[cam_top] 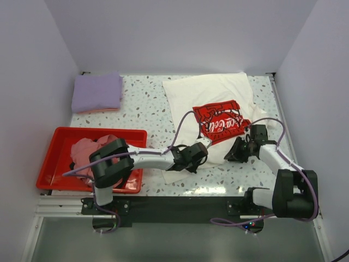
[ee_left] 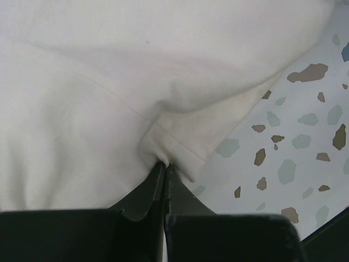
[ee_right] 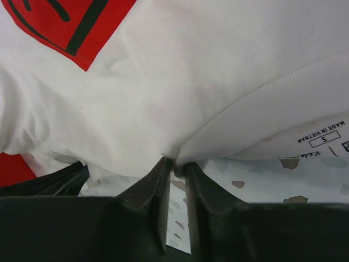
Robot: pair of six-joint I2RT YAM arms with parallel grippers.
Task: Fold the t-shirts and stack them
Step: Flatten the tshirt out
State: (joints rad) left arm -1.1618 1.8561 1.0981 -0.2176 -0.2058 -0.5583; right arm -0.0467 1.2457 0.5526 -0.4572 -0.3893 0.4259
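A cream-white t-shirt with a red chest print lies spread across the table's right half. Its near edge is bunched between my two grippers. My left gripper is shut on a fold of the shirt's hemmed edge, jaws pressed together at the tips. My right gripper pinches the cloth beside the ribbed collar, with a fold caught between its narrow-set tips. A folded lavender t-shirt rests at the back left. A crumpled pink t-shirt lies in the tray.
A red plastic tray stands at the near left, partly under my left arm. White walls close in the back and both sides. Speckled tabletop shows between the lavender shirt and the cream one.
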